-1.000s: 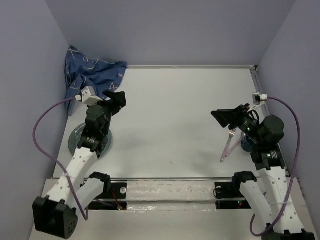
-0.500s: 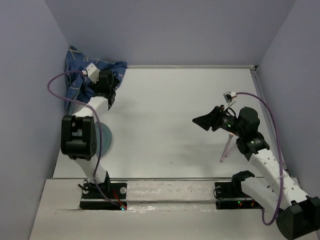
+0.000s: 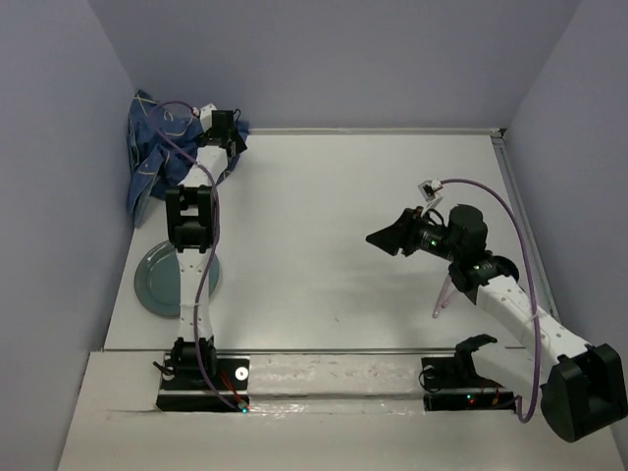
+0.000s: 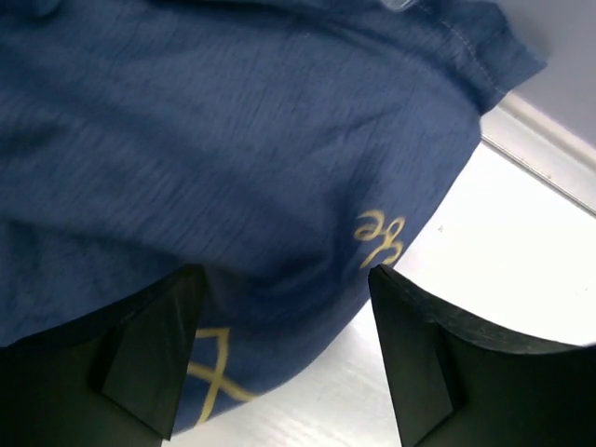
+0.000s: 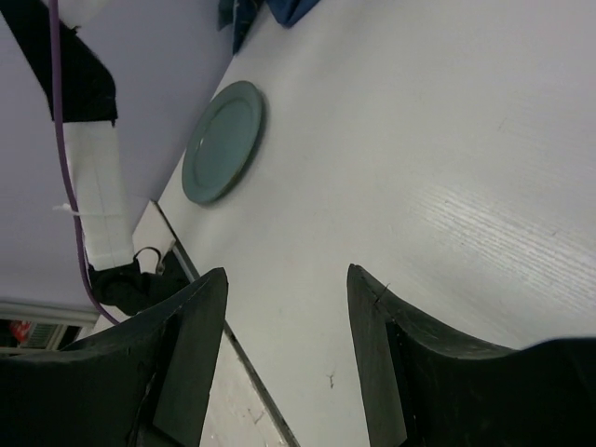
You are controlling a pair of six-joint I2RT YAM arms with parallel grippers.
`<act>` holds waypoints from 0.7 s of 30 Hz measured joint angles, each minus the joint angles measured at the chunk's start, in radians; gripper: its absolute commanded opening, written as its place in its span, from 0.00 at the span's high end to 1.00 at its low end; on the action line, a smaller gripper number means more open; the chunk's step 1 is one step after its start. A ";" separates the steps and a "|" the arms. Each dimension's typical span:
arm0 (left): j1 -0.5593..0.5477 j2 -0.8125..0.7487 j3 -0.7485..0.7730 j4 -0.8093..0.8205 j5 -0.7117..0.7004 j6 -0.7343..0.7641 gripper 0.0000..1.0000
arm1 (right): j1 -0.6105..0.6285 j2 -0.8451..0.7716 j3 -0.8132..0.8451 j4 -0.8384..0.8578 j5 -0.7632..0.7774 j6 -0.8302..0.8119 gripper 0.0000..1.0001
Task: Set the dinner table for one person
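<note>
The white dinner table fills the top view. A crumpled dark blue cloth with yellow patterns lies in its far left corner. My left gripper is stretched out to the cloth's right edge. In the left wrist view it is open, and the cloth lies under and between the fingers, not gripped. A grey-green plate lies at the near left and also shows in the right wrist view. My right gripper is open and empty above the table right of centre, its jaws about half apart.
Thin pink utensils lean under my right arm at the near right. The purple walls close in the table on the left, back and right. A rail runs along the near edge. The cloth's corner shows in the right wrist view.
My left arm has swung from above the plate out to the cloth in the far left corner, uncovering the plate. My right gripper has moved left, toward the table's middle.
</note>
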 measured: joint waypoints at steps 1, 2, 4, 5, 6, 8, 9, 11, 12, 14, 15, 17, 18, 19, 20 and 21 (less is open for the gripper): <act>0.000 0.064 0.120 -0.063 0.006 0.005 0.30 | 0.005 0.009 -0.002 0.000 -0.001 0.000 0.40; 0.000 0.122 0.238 -0.122 0.013 0.011 0.39 | 0.013 0.020 -0.005 0.001 -0.001 0.000 0.40; 0.000 0.186 0.360 -0.206 0.024 0.019 0.58 | 0.021 0.027 -0.008 0.006 -0.001 0.000 0.40; 0.000 0.215 0.417 -0.241 0.032 0.019 0.65 | 0.021 0.027 -0.008 0.011 -0.001 0.000 0.40; 0.000 0.221 0.427 -0.254 0.039 0.019 0.68 | 0.021 0.027 -0.008 0.016 0.000 0.000 0.40; 0.001 0.221 0.435 -0.298 0.055 0.023 0.82 | 0.021 0.027 -0.008 0.030 0.001 0.000 0.40; 0.002 0.221 0.438 -0.310 0.060 0.023 0.87 | 0.021 0.027 -0.008 0.034 0.001 0.000 0.40; 0.006 0.221 0.443 -0.334 0.070 0.027 1.00 | 0.021 0.024 -0.008 0.037 0.005 0.001 0.40; 0.009 0.221 0.443 -0.344 0.078 0.028 1.00 | 0.021 0.021 -0.008 0.037 0.006 0.001 0.40; 0.011 0.221 0.445 -0.359 0.088 0.030 1.00 | 0.021 0.012 -0.008 0.037 0.015 0.004 0.40; 0.011 0.221 0.447 -0.367 0.092 0.034 1.00 | 0.021 0.009 -0.008 0.037 0.020 0.004 0.39; 0.003 0.221 0.459 -0.384 0.099 0.050 1.00 | 0.021 0.003 -0.007 0.037 0.040 0.005 0.38; -0.007 0.221 0.465 -0.390 0.103 0.069 1.00 | 0.021 0.002 -0.006 0.035 0.056 0.005 0.36; -0.019 0.221 0.468 -0.390 0.104 0.080 1.00 | 0.021 0.002 -0.003 0.029 0.073 0.005 0.36; -0.044 0.219 0.471 -0.391 0.105 0.101 1.00 | 0.021 0.003 0.005 0.019 0.102 0.006 0.34; -0.061 0.219 0.471 -0.390 0.109 0.115 1.00 | 0.021 0.005 0.011 0.011 0.122 0.005 0.34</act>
